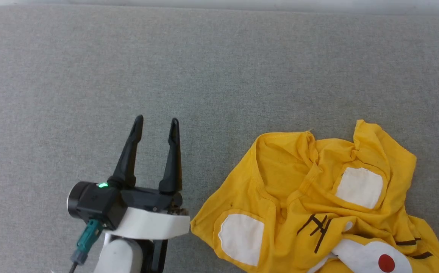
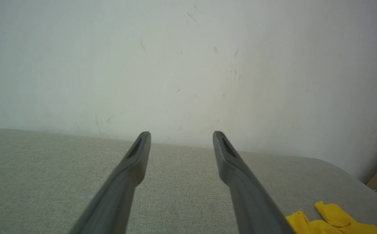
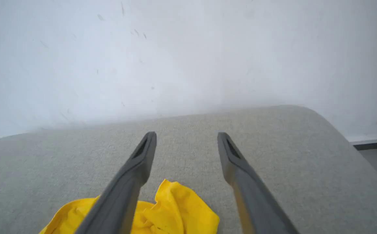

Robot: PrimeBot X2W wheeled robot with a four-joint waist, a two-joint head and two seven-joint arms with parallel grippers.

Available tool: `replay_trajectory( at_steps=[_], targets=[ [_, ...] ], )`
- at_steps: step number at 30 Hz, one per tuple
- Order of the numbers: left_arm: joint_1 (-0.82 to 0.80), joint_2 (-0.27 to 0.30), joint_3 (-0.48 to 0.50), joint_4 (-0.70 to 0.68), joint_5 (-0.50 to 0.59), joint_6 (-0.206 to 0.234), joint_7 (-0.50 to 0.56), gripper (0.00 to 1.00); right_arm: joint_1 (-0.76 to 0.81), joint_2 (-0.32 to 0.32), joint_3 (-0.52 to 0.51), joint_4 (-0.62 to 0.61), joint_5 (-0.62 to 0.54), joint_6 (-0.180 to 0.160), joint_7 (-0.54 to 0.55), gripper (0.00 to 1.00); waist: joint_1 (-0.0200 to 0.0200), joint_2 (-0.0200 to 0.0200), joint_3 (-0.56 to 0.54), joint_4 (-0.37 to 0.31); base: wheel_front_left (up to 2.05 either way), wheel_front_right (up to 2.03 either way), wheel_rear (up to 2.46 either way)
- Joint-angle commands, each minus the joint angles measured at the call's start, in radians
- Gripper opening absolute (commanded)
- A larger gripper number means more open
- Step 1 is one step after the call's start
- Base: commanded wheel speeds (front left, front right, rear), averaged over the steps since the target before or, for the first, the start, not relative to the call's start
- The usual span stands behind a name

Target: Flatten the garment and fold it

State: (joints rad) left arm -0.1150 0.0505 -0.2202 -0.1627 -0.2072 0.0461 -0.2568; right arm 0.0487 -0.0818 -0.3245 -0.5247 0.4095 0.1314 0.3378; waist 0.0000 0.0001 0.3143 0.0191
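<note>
- The yellow T-shirt [image 1: 317,204] lies crumpled on the near right part of the grey padded surface [image 1: 204,68]. It is unfolded, and its neck opening faces the surface's far edge.
- Its print is bunched: two white patches [image 1: 359,187], black stripes [image 1: 317,227] and a red cheek spot [image 1: 386,262] show among the folds.
- The left gripper [image 1: 157,123] is over the near left part of the surface, just beside the shirt's left edge. Its fingers are spread wide with nothing between them.
- The right gripper [image 3: 187,136] hangs above the surface's right end, fingers wide apart and holding nothing. A yellow fold of the shirt [image 3: 178,208] lies on the surface below the gap.
- A white wall [image 2: 175,65] rises behind the surface's far edge.
</note>
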Motion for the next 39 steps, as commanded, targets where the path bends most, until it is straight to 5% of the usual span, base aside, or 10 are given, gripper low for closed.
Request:
replay_trajectory(
  at_steps=[1,6,10,15,18,32,33,34,35,39],
  targets=[
    [0.026,0.0,-0.004,-0.008,0.017,-0.013,-0.005,1.0,-0.008,0.016,0.006,0.004,-0.044,-0.001,-0.107,1.0,0.0,-0.0001,0.001,0.001,0.0,0.0,0.0],
    [0.059,0.001,-0.024,-0.008,0.051,-0.017,-0.005,1.0,0.029,0.029,0.058,0.092,-0.131,-0.001,-0.313,1.0,0.0,-0.0001,-0.002,0.004,0.0,0.0,0.0],
    [0.081,0.026,-0.043,0.012,0.103,-0.009,0.004,1.0,0.058,0.031,0.106,0.213,-0.095,-0.001,-0.433,1.0,0.0,-0.0001,-0.003,0.006,0.0,0.0,0.0],
    [0.057,0.061,-0.094,0.002,0.119,-0.059,0.132,1.0,0.045,0.031,0.106,0.24,-0.118,-0.001,-0.453,1.0,0.0,-0.0001,0.003,0.014,0.0,0.0,0.0],
    [0.003,0.102,-0.159,-0.009,0.101,-0.132,0.329,1.0,0.026,0.031,0.099,0.24,-0.124,-0.001,-0.448,1.0,0.0,-0.0001,0.018,0.024,0.0,0.0,0.0],
    [-0.175,0.246,-0.384,0.082,-0.069,-0.176,0.791,1.0,-0.017,0.031,0.127,0.266,-0.111,-0.001,-0.432,1.0,0.0,-0.0001,0.086,0.004,0.0,0.0,0.0],
    [-0.188,0.26,-0.393,0.091,-0.065,-0.176,0.801,0.88,-0.02,0.031,0.13,0.268,-0.11,-0.001,-0.433,1.0,0.0,-0.0001,0.09,0.0,0.0,0.0,0.0],
    [-0.201,0.269,-0.397,0.099,-0.062,-0.176,0.8,0.22,-0.022,0.031,0.131,0.27,-0.108,-0.001,-0.434,1.0,0.0,-0.0001,0.094,-0.003,0.0,0.0,0.0],
    [-0.214,0.275,-0.396,0.105,-0.056,-0.176,0.789,0.0,-0.025,0.031,0.133,0.272,-0.107,-0.001,-0.436,1.0,0.0,-0.0001,0.096,-0.007,0.0,0.0,0.0],
    [-0.269,0.266,-0.357,0.098,-0.053,-0.156,0.713,0.0,-0.028,0.031,0.132,0.279,-0.1,-0.001,-0.443,1.0,0.0,-0.0001,0.109,-0.017,0.0,0.0,0.0]
  ],
)
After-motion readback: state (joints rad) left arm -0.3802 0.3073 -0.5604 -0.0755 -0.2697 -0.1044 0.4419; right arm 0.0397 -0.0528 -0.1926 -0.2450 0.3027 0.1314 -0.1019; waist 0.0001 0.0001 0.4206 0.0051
